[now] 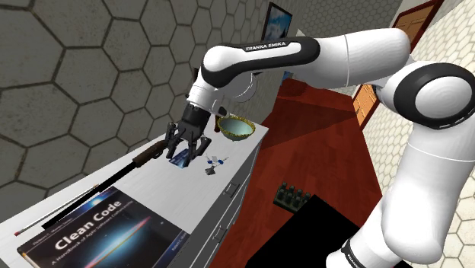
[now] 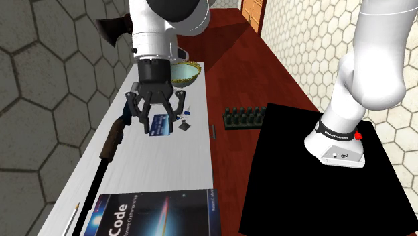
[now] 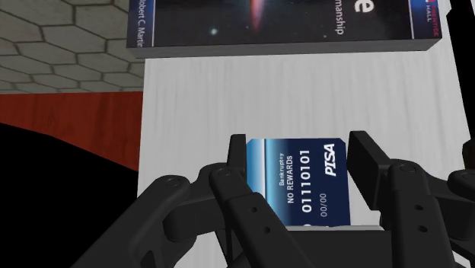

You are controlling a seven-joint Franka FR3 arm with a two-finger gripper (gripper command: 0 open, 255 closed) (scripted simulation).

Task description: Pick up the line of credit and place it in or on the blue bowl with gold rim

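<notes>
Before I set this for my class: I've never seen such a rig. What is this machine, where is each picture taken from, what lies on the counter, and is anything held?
It is a white robot arm with a black two-finger gripper. One picture looks down from beside its stand, another from a second outside camera, the third from a camera on the hand. On the white counter lie a Clean Code book, a long gun and a gold-rimmed bowl. The fingers clasp a blue bank card by its edges.
</notes>
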